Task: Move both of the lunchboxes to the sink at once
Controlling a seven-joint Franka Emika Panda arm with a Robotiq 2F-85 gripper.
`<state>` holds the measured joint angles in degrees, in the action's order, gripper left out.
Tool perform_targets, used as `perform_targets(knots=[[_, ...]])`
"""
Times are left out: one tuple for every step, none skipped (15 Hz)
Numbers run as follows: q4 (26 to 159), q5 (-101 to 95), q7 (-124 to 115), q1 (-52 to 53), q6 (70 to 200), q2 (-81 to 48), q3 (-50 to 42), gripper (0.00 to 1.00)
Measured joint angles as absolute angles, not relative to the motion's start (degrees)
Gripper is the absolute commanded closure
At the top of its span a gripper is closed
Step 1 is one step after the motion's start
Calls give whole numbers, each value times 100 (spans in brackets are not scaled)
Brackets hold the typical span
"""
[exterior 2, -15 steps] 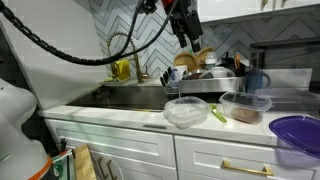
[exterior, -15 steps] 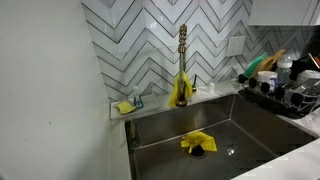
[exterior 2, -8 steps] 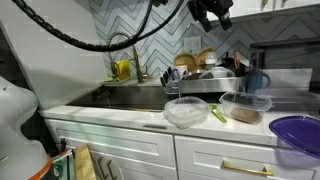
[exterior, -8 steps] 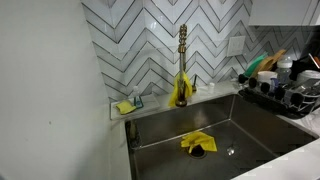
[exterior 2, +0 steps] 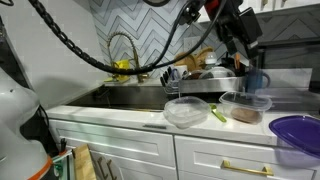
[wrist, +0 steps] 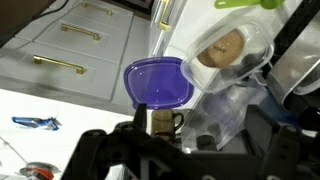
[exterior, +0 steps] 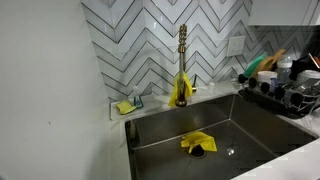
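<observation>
Hovering our pincer (exterior 2: 243,32) high over the worktop (exterior 2: 105,113) | lunchboxes (exterior 2: 186,112) below it, untouched | sink (exterior: 200,125) well aside of it | it is not clenched

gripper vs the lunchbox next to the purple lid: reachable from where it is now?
Likely yes. The gripper hangs above the counter, roughly over that lunchbox, with open air between them. The dish rack stands behind it and the purple lid to the side, neither covering it.

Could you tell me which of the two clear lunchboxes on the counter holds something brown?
The lunchbox beside the purple dish; the lunchbox nearer the sink shows nothing brown.
</observation>
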<state>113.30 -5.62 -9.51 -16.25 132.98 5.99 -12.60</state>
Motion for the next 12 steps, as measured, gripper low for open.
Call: perform_targets(knots=[[11291,-561,-967,-1625,13302,524,-1264,0],[11257,-560,-977,-1624,13303,482,-1264,0],[11241,-558,-981,-1622,13303,472,-1264,0],[11237,-557,-982,-1622,13303,476,-1264,0],[11233,-557,-982,-1622,13303,480,-1264,0],[11229,-557,-983,-1622,13303,480,-1264,0],[11226,-557,-983,-1622,13303,479,-1265,0],[11224,-557,-983,-1622,13303,479,-1265,0],[11222,-557,-983,-1622,13303,479,-1265,0],[11221,-557,-984,-1622,13303,479,-1265,0],[11221,-557,-984,-1622,13303,479,-1265,0],[11220,-557,-984,-1622,13303,479,-1265,0]])
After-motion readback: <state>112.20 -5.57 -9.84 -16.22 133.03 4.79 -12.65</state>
